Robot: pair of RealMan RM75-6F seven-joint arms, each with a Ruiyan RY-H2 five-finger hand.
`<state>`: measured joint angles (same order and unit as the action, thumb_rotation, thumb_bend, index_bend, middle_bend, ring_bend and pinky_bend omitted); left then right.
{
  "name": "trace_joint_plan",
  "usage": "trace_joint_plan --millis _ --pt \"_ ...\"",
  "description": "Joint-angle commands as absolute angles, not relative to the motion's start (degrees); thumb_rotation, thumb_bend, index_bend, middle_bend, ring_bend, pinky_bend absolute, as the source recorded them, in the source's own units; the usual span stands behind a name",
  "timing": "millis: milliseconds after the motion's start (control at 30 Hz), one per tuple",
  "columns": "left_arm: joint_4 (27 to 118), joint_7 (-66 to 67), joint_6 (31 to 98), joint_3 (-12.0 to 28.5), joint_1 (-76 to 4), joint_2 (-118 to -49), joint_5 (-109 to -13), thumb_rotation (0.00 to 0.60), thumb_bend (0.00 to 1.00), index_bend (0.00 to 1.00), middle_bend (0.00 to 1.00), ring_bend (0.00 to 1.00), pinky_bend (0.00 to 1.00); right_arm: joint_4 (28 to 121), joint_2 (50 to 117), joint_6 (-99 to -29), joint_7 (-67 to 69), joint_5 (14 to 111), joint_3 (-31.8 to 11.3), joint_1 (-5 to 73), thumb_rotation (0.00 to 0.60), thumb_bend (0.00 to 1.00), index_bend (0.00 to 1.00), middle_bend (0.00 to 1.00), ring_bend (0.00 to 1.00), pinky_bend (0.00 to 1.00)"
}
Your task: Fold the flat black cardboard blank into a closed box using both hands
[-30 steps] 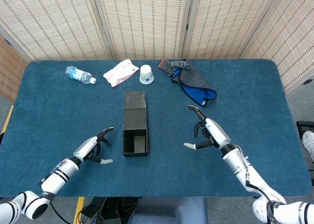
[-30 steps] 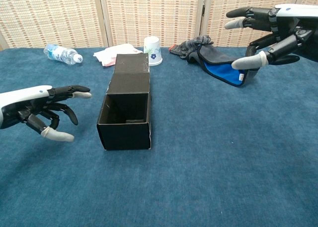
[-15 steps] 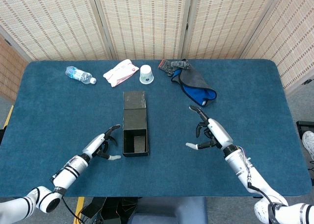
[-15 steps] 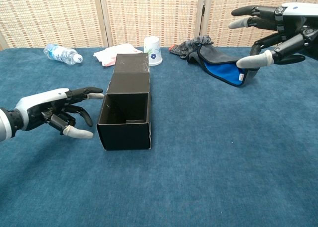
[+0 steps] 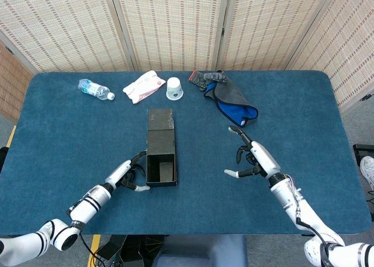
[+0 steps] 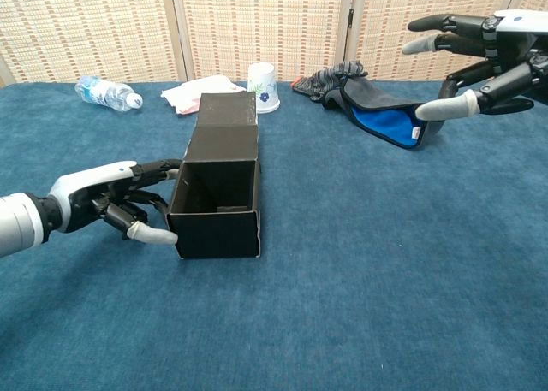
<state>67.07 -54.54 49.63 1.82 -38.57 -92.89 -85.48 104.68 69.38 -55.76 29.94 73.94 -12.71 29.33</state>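
The black cardboard box [image 5: 160, 147] [image 6: 219, 186] lies lengthwise in the middle of the table, open at the top, with its near wall closed and its lid folded back away from me. My left hand [image 5: 130, 174] [image 6: 120, 204] is at the box's left near corner, fingers spread and touching its left wall, holding nothing. My right hand [image 5: 252, 159] [image 6: 475, 53] hovers well to the right of the box, fingers apart and empty.
Along the far edge lie a water bottle [image 5: 95, 89], a white packet [image 5: 142, 86], a paper cup [image 5: 174, 88] and a grey-and-blue cloth [image 5: 231, 97]. The blue table [image 5: 70, 138] ends close behind both forearms.
My left hand has moved right and now reaches the box's left wall. My right hand has drifted slightly right. The box has not moved.
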Motion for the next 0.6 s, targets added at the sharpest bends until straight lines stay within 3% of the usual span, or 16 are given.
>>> trace_joint_plan --millis 33,600 --pt "66.9 -55.3 49.8 1.6 -38.7 -93.4 -85.8 0.600 0.08 0.00 0.00 0.42 0.75 104.6 69.4 -55.9 30.1 74.0 -12.6 29.2 0.600 0.00 0.00 0.05 0.61 1.00" --pt "64.4 -59.1 50.3 1.7 -39.5 -96.0 -86.4 0.600 0.08 0.00 0.00 0.48 0.75 103.2 69.6 -56.5 32.1 74.3 -12.1 28.4 0.600 0.00 0.00 0.07 0.61 1.00"
